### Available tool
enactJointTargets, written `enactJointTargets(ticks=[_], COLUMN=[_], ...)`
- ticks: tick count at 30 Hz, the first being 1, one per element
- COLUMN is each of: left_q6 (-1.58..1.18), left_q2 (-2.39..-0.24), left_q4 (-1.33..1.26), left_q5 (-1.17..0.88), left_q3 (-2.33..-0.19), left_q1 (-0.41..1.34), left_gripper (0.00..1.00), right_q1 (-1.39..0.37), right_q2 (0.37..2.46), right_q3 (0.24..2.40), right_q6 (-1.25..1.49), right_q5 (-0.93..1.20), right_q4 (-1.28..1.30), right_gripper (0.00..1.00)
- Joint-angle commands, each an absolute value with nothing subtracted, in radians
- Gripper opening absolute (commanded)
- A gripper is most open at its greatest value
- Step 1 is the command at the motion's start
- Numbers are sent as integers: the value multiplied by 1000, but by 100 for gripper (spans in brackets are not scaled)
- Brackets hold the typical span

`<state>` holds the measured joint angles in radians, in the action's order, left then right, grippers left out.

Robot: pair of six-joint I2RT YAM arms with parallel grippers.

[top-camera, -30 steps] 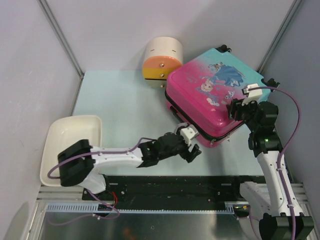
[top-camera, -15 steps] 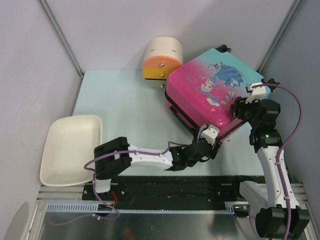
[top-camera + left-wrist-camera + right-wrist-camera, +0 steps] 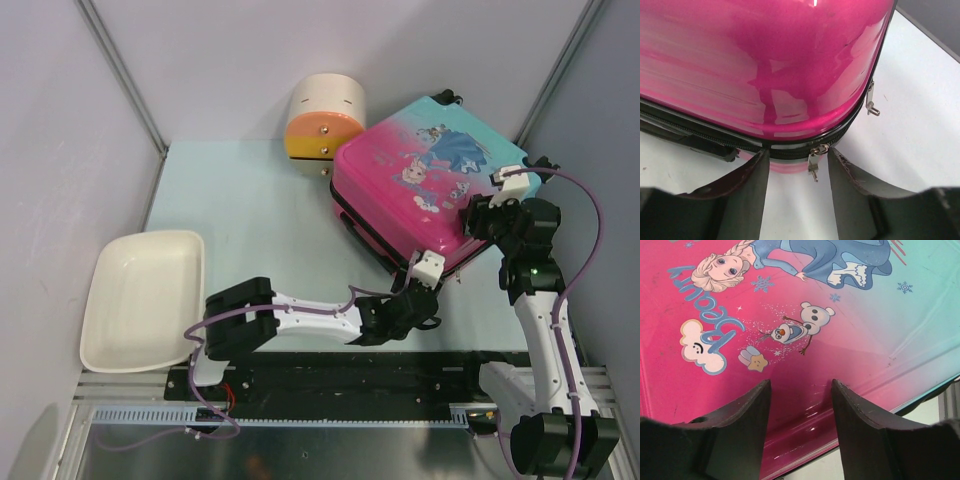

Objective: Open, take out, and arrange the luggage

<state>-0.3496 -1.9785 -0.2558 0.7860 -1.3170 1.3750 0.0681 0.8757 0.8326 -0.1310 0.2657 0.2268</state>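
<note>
One luggage (image 3: 790, 65) corner sits just ahead of left claw (image 3: 798, 153).

The luggage (image 3: 425, 190) hides its inside (shell closed); wrist views crop it.

One suitcase (image 3: 400, 205), one cream drawer box (image 3: 327, 100), one white tray (image 3: 140, 295), two arms: left arm (image 3: 310, 318), right arm (image 3: 545, 320).

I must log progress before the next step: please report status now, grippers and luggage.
Left gripper open, lined up on zipper pull. Right gripper open over luggage. Luggage closed, zipped. Drawer box close beside its far corner.
</note>
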Motion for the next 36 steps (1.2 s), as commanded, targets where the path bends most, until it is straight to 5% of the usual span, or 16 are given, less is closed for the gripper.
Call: enactJointTargets(ticks=[1, 11, 36], left_q6=[-420, -420, -111], left_q2=[-2014, -1962, -1763], left_q4=[-218, -224, -477], left_q5=[746, 733, 677], left_q3=[-1307, -1212, -904], left_q1=[1344, 1307, 1166], left_gripper=[49, 1, 0], right_q1=[74, 87, 129], right_q2=[884, 887, 897], right_q3=[824, 720, 681], right_q6=[-143, -251, -311], right_q5=[305, 255, 281], right_q4=[230, 213, 219], right_gripper=[54, 40, 35])
